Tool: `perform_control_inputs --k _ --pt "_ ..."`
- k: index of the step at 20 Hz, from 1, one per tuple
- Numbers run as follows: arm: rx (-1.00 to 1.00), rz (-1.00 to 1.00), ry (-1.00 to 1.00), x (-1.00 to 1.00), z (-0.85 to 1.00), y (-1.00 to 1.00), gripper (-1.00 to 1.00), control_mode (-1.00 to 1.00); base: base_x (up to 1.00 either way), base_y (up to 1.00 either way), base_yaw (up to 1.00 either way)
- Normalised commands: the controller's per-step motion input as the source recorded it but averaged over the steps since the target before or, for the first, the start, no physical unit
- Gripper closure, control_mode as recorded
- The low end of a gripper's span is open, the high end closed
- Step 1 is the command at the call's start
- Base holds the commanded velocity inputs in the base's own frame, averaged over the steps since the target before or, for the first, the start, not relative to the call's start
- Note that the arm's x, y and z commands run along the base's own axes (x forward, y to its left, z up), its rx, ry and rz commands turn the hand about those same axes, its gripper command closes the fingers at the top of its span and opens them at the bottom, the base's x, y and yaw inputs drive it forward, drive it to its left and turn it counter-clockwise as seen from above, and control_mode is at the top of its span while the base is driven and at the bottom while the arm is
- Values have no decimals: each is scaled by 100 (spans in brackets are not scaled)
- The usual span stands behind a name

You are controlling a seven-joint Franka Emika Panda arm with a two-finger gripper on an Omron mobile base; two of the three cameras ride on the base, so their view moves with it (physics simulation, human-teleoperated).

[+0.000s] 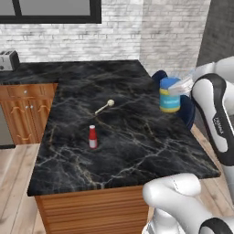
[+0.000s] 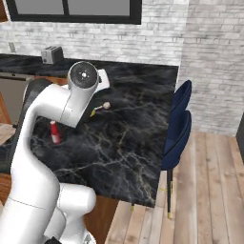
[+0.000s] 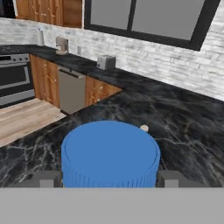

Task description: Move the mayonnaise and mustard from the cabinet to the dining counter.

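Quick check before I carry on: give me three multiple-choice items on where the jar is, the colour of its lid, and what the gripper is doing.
1. Where is the mayonnaise jar?
A. in the cabinet
B. over the dining counter, near its far right edge
C. on the floor

2. What colour is its lid?
A. blue
B. green
C. red

3. How does the gripper stand?
A. wide apart, empty
B. shut on nothing
C. fingers either side of the jar

Answers: 1 B, the left base view shows it by the blue chairs; 2 A, the hand view shows blue; 3 C, a fingertip flanks each side.

Mayo jar [image 1: 169, 95] btwn tool [image 3: 109, 178] fingers, above dining counter [image 1: 137, 137]
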Motion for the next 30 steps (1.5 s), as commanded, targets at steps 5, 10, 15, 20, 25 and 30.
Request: perform_control_inputs --k 5,10,15,20,25,30 --pt "-1 7 6 87 -54 0 100 -100 0 0 0" --pt "0 0 0 77 -51 0 100 -100 0 0 0" --pt "0 0 0 50 -44 0 100 -100 0 0 0" --pt "0 4 0 29 -40 -5 100 -100 0 0 0" --pt "0 10 0 2 -33 -10 100 -100 0 0 0" --pt "0 10 -10 0 -43 -11 100 -100 0 0 0"
